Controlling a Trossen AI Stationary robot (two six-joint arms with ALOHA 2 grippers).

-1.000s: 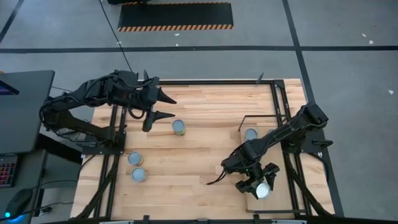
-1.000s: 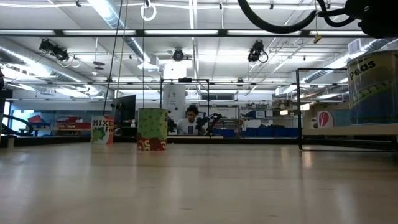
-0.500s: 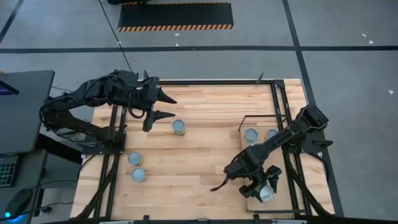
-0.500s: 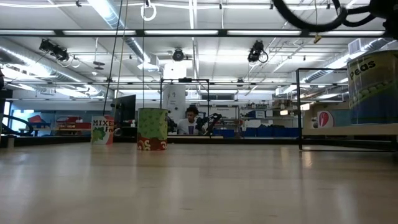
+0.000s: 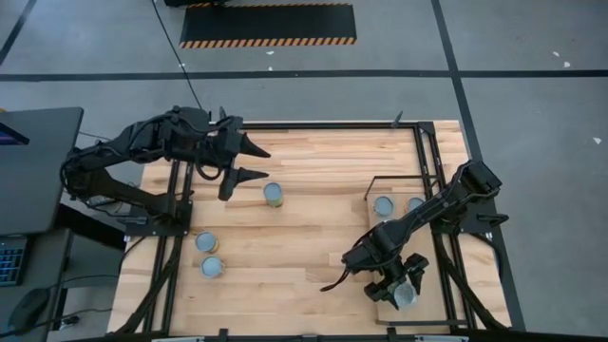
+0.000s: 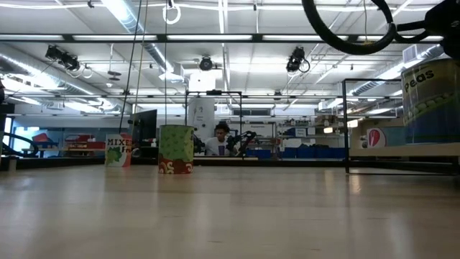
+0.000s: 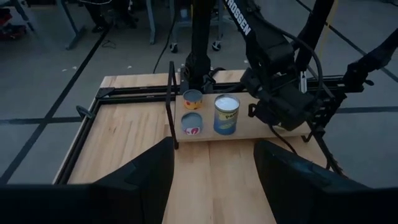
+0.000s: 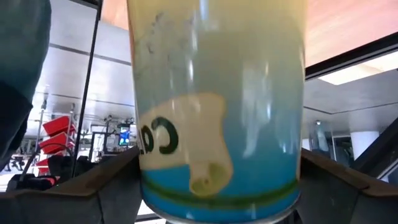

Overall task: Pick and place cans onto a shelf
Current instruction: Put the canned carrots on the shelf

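My right gripper (image 5: 404,288) is shut on a can (image 5: 407,296) with a silver top and a yellow and blue label (image 8: 217,112), over the near end of the shelf (image 7: 249,132). Two small cans (image 5: 384,205) (image 5: 415,203) stand on the shelf's far end. The left wrist view shows a taller can (image 7: 227,114) on the shelf beside them. My left gripper (image 5: 258,163) hangs open and empty at the far left, just left of a loose can (image 5: 274,194) standing on the table. Two more cans (image 5: 206,242) (image 5: 212,267) stand near the left edge. My right gripper pinches the can's side wall (image 8: 149,155) between its two fingers (image 8: 68,193), one on each side. The fingers come from the table's left and lie across the can below its top. The can is upright; whether its bottom rests on the shelf board cannot be told.
The shelf's thin black frame (image 5: 370,185) rises above the board at the table's right. In the low view a "Peas" can (image 6: 431,101) stands on the raised board (image 6: 402,150), and two cans (image 6: 176,149) (image 6: 119,151) stand on the table far off. A person sits beyond the table.
My right gripper has carried its can a short way toward the table's near edge along the shelf, then stayed there. Its arm has uncovered the second small can on the shelf's far end.
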